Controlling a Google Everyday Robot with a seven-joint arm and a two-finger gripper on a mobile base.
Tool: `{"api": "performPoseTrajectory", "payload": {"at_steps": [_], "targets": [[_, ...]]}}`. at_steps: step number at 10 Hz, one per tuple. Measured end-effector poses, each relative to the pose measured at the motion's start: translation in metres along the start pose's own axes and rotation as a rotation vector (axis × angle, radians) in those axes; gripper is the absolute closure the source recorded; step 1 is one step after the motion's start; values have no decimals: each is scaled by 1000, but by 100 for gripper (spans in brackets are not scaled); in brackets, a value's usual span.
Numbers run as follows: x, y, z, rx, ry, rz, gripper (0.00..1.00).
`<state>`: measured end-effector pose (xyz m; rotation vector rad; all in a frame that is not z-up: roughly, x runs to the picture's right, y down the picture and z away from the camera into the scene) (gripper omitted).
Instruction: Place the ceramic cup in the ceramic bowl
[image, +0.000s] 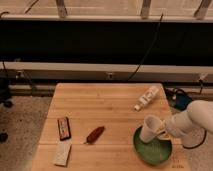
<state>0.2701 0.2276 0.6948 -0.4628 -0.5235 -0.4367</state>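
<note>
The white ceramic cup (148, 129) is tilted, its rim up and to the right, and sits over the back left part of the green ceramic bowl (151, 150) at the table's front right. My gripper (163, 131) comes in from the right on a white arm and is shut on the cup's right side. The cup's base is low over the bowl's inside; I cannot tell whether it touches.
On the wooden table (110, 100) lie a small white bottle (146, 98) at the back right, a reddish-brown oblong item (94, 134) in the middle, a dark bar (63, 127) and a pale packet (62, 153) at the left. A black rail runs behind.
</note>
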Motion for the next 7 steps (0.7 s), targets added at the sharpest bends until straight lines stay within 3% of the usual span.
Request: {"api": "performPoseTrajectory", "payload": {"at_steps": [7], "targets": [[-1, 2, -1, -1, -12, -4, 55]]}}
